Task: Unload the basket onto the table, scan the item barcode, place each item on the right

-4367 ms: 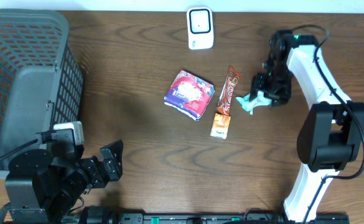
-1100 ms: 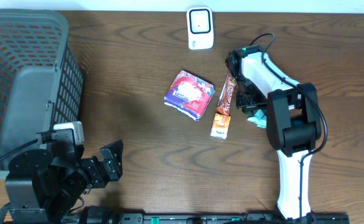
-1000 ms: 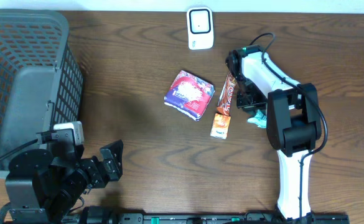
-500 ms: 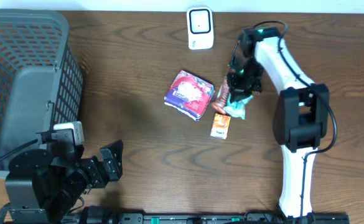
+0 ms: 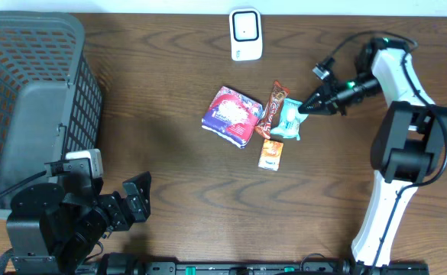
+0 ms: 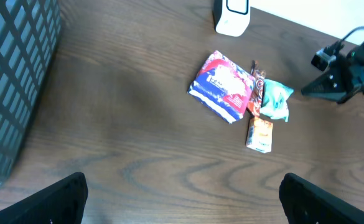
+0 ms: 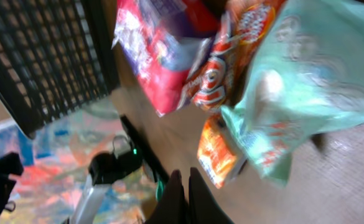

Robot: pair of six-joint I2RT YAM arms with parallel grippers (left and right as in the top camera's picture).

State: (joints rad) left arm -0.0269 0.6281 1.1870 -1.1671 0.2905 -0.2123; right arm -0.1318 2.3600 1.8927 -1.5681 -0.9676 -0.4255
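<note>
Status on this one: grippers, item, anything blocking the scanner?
Left gripper open, idle. Right gripper shut, empty, tip beside mint-green plastic packet. Packet lies on dark wooden table against brown-red candy bar. White scanner unit unobstructed.

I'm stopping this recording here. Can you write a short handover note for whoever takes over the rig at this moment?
Left gripper: open, empty, high above the near-left of the table beside the grey basket.
Right gripper: shut, holding nothing, its tip just right of the teal packet.
Items: the teal packet lies against the chocolate bar, the red pouch is to their left, and the orange sachet is on the near side. The white scanner stands at the far edge.
Done: no item is gripped or at the scanner.
Left: grip an item and present its barcode to the scanner.
</note>
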